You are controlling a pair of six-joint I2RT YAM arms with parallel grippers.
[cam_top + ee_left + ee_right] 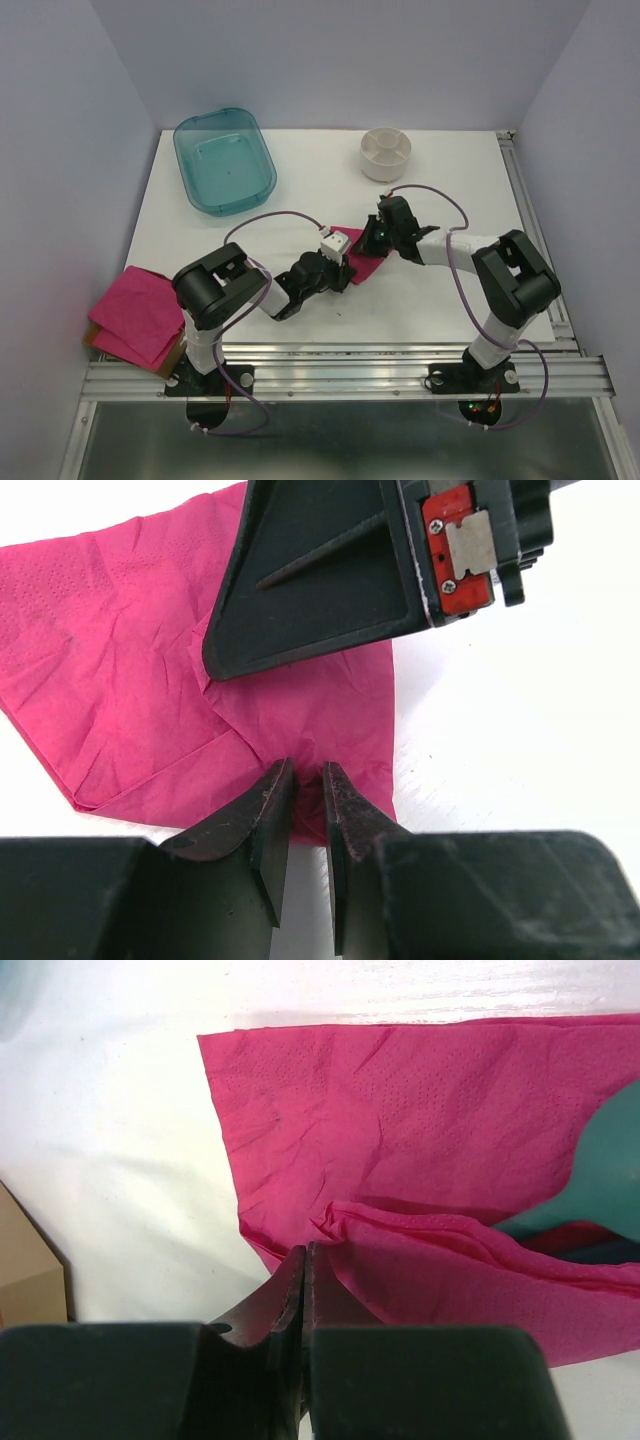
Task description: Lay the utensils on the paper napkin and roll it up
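White table [450,200], diagonal paper napkin [363,264]: right fingers [290,1300] pinch it, left fingers [265,810] barely parted.

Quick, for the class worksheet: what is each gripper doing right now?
Left gripper: slightly open over the paper napkin edge, holding the bunched napkin between its fingertips.
Right gripper: closed, pinching a fold of the paper napkin.

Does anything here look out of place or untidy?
The paper napkin is wrinkled and partly folded over itself, with a teal utensil showing under the fold. At the left, the pile of napkins juts past the table edge.
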